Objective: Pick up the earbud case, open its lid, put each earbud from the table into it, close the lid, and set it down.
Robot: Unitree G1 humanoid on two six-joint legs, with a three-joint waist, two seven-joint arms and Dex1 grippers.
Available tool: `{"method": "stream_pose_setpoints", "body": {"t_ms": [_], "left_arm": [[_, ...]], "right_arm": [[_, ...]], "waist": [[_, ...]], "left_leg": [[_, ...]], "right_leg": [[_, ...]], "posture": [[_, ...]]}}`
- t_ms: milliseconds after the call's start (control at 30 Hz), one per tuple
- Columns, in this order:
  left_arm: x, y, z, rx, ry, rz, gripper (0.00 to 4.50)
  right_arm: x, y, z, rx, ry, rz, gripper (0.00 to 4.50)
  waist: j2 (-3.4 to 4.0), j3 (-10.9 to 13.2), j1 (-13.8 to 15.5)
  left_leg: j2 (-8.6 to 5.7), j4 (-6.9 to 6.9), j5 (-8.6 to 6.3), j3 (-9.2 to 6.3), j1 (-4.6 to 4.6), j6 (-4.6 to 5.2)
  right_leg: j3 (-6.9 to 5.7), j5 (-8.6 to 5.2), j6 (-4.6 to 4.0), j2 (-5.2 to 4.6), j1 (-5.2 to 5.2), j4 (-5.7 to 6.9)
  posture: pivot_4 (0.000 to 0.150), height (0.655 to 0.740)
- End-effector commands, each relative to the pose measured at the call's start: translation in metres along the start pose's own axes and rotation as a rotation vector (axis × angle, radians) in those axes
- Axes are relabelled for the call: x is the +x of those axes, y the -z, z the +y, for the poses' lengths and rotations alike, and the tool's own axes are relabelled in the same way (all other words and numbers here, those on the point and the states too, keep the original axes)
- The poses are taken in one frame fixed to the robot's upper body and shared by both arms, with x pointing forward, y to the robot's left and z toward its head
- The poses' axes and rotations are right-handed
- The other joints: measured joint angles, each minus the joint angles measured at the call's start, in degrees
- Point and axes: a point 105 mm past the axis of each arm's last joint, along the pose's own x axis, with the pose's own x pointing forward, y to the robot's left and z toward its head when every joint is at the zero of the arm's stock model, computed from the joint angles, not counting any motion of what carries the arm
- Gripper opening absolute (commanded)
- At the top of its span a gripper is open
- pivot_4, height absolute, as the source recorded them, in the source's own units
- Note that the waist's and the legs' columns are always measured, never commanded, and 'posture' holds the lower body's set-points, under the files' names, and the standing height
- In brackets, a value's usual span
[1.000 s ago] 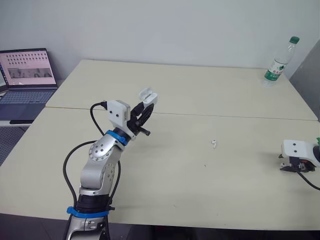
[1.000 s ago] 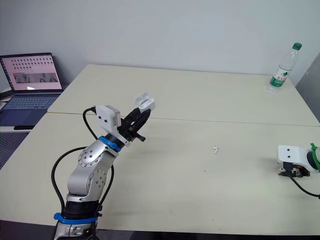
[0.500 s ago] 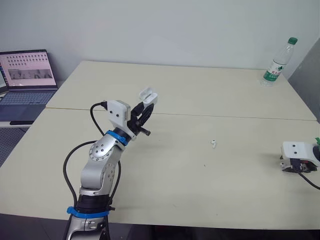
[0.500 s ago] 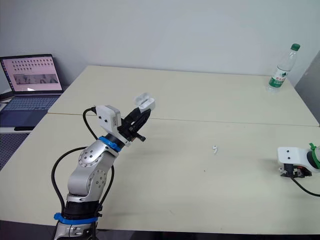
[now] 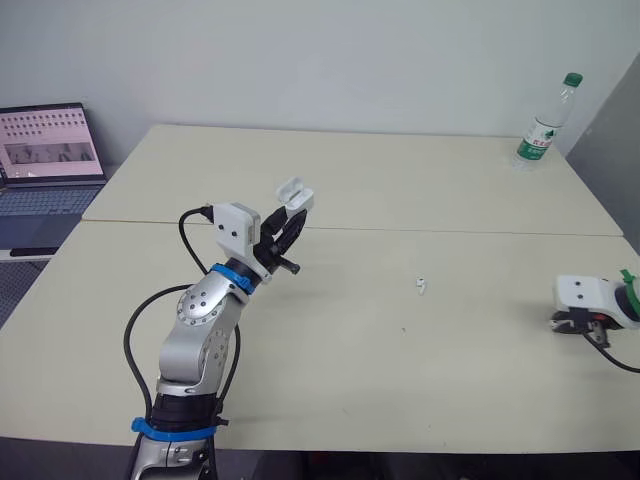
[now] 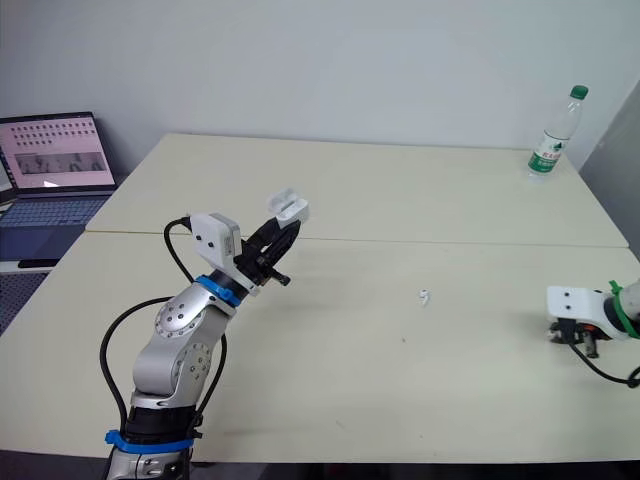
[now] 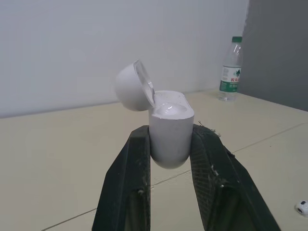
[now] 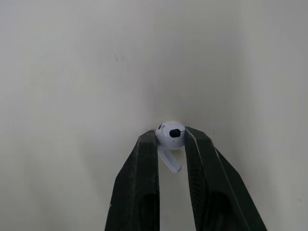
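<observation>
Your right fingers [image 8: 142, 192] pinch a small white plastic earbud [image 8: 169, 134] near the right edge of the beige table [image 5: 400, 180]. Your left fingers [image 7: 127, 192] clamp the open-lidded white earbud case [image 7: 169, 130] aloft. Lift carelessly and the rounded bud may squirt out.

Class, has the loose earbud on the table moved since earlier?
No. The earbud keeps its place relative to the table seam; only the camera shifted.
</observation>
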Motion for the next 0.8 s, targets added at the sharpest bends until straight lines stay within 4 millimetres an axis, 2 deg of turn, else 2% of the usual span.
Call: {"method": "stream_pose_setpoints", "body": {"t_ms": [33, 67, 167, 333, 400, 500, 633, 800], "left_arm": [[0.001, -0.014, -0.010, 0.012, 0.040, -0.057, 0.78], [0.002, -0.015, -0.011, 0.010, 0.042, -0.059, 0.78], [0.003, -0.014, -0.011, 0.004, 0.041, -0.060, 0.78], [0.008, -0.016, -0.010, 0.002, 0.039, -0.066, 0.78], [0.010, -0.018, -0.009, 0.001, 0.039, -0.072, 0.78], [0.014, -0.019, -0.010, 0.003, 0.046, -0.076, 0.78], [0.017, -0.022, -0.013, 0.007, 0.062, -0.080, 0.78], [0.017, -0.022, -0.015, 0.004, 0.072, -0.079, 0.78]], "right_arm": [[-0.008, -0.102, -0.007, 0.125, -0.001, -0.432, 0.39], [-0.013, -0.136, -0.010, 0.182, 0.006, -0.575, 0.39], [-0.029, -0.211, -0.001, 0.272, -0.021, -0.875, 0.39], [-0.043, -0.282, 0.008, 0.454, -0.022, -1.189, 0.39], [-0.043, -0.297, 0.010, 0.508, -0.011, -1.261, 0.39], [-0.031, -0.313, 0.015, 0.578, 0.018, -1.311, 0.39], [-0.020, -0.325, 0.024, 0.587, 0.033, -1.322, 0.39], [-0.019, -0.333, 0.024, 0.592, 0.054, -1.345, 0.39]], "waist": [[0.01, 0.01, -0.41], [0.03, 0.01, -0.60], [0.15, 0.08, -0.36], [0.12, 0.05, 1.25], [0.11, 0.04, 1.70], [0.12, 0.03, 1.80], [0.12, 0.04, 1.62], [0.13, 0.03, 0.92]], "left_leg": [[0.00, -0.02, 0.00, -0.06, -0.01, 0.00], [0.02, -0.03, 0.00, -0.08, -0.02, -0.01], [0.00, -0.04, 0.01, -0.25, -0.16, -0.04], [-0.05, -0.03, -0.02, -0.68, -0.69, -0.09], [-0.15, 0.06, -0.01, -0.68, -1.14, -0.08], [-0.19, 0.21, 0.00, -0.59, -1.67, -0.07], [-0.18, 0.15, -0.01, -0.56, -1.69, -0.06], [-0.13, 0.14, 0.00, -0.58, -1.67, -0.05]], "right_leg": [[-0.02, 0.00, 0.00, 0.01, 0.00, 0.02], [-0.02, 0.00, 0.00, 0.04, -0.03, 0.05], [-0.14, 0.00, -0.01, 0.04, -0.11, 0.10], [-0.54, -0.03, -0.07, -0.03, -0.31, -0.06], [-0.55, -0.02, -0.08, -0.12, -0.74, 0.00], [-0.50, 0.04, -0.02, -0.20, -1.29, 0.06], [-0.49, 0.05, -0.02, -0.19, -1.35, 0.05], [-0.51, 0.04, -0.02, -0.12, -1.36, 0.08]], "posture": [[0.150, 0.7400], [0.150, 0.7400], [0.150, 0.7400], [0.150, 0.7400], [0.150, 0.7400], [0.150, 0.7400], [0.150, 0.7400], [0.150, 0.7400]]}}
